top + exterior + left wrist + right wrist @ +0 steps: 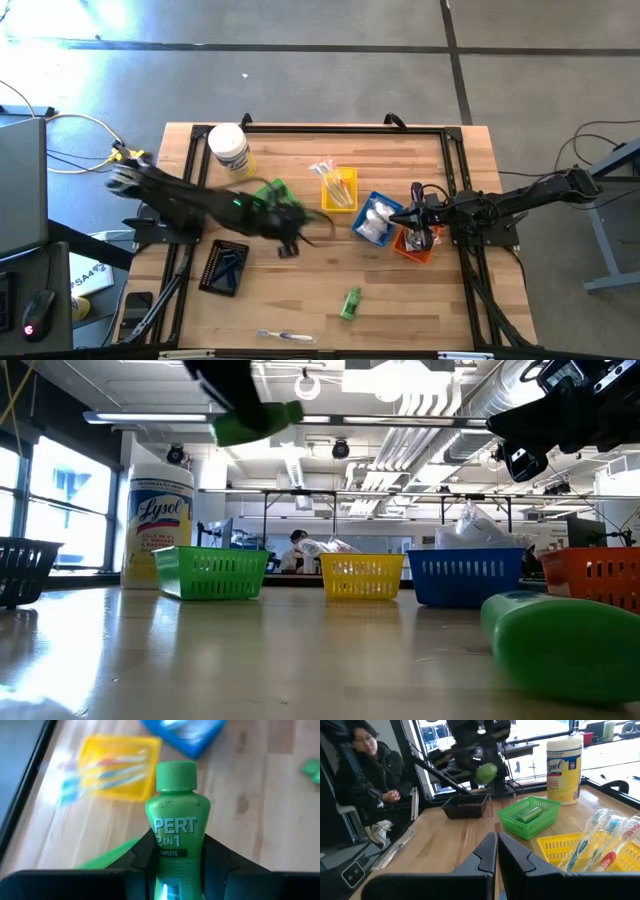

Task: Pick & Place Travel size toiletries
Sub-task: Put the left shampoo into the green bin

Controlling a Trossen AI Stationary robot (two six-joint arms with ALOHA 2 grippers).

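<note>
Around the green tray (272,190) stand the Lysol jar (229,150) behind it, the yellow tray (339,188) of wrapped toothbrushes (592,837) beside it, then the blue tray (373,218) and orange tray (416,243) farther along, and the black tray (224,268) nearer the front edge. Another green bottle (350,303) lies on the wood well clear of the green tray. Just past that tray's front, the left gripper (288,222) hangs in the air, its fingers (142,852) partly closed and clamped on a green Pert bottle (176,827), cap pointing outward. The right gripper (497,851), pressed together and empty, waits over the edge of the blue tray.
</note>
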